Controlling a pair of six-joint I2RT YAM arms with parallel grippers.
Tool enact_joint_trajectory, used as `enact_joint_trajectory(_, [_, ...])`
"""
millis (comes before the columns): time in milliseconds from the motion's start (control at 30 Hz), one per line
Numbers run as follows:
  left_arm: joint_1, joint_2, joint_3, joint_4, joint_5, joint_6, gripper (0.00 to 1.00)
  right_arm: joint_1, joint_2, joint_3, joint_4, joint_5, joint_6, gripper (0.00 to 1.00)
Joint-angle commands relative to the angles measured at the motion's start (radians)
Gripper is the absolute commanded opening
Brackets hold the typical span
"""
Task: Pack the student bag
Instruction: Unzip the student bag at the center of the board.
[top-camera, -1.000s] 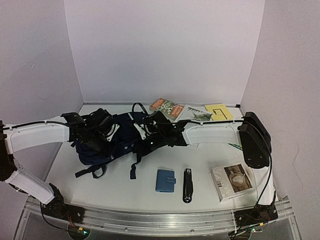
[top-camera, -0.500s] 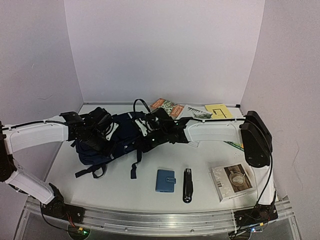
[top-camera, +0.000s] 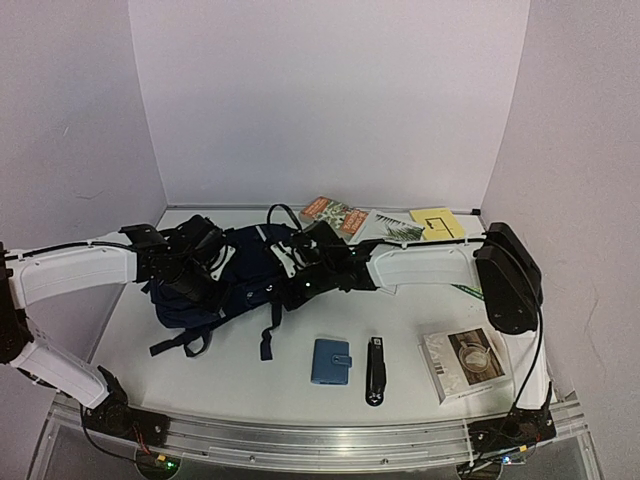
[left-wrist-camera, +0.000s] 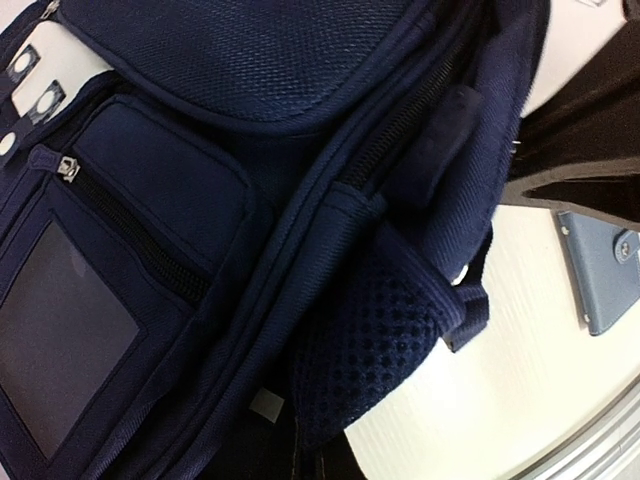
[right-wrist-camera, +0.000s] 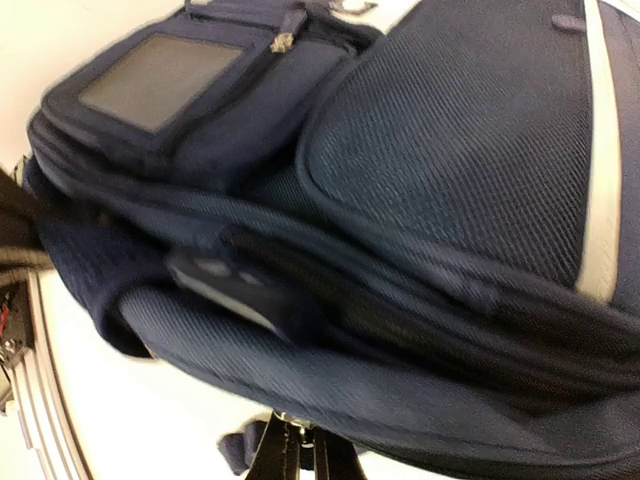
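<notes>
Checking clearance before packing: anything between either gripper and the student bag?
Nothing visible. The left gripper and right gripper are both right at the student bag, one on each side, and both wrist views are filled with its navy fabric.

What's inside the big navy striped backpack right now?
Nothing inside it shows. The dark navy fabric backpack presents only its outer shell, a zipped front pocket with a window and a mesh side pocket. Its own fabric covers the interior from every view.

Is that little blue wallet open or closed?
Closed: the light-blue wallet lies flat on the table, its snap tab folded over the cover's right edge.
</notes>
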Motion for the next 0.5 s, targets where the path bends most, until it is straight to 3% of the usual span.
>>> enact_joint_trajectory(0, [0.051,-0.025,0.012,0.003,-0.150,-0.021,0.00,-0.052,-0.100,-0.083,-0.007,0.033,-0.035,0.00])
enact_joint_trajectory(200, [0.146,0.052,0.038,-0.117,-0.393,-0.065,0.00,-0.106,-0.129,-0.162,-0.012,-0.009,-0.045,0.00])
enact_joint_trajectory(300, [0.172,0.073,0.041,-0.121,-0.449,-0.067,0.00,-0.105,-0.111,-0.168,-0.016,-0.086,-0.025,0.00])
enact_joint_trajectory(400, [0.174,0.073,0.053,-0.090,-0.370,-0.021,0.02,-0.096,-0.086,-0.144,-0.017,-0.174,0.011,0.00])
enact_joint_trajectory(467, [0.171,0.030,0.044,-0.046,-0.223,0.045,0.16,-0.076,-0.077,-0.127,-0.018,-0.212,0.020,0.00])
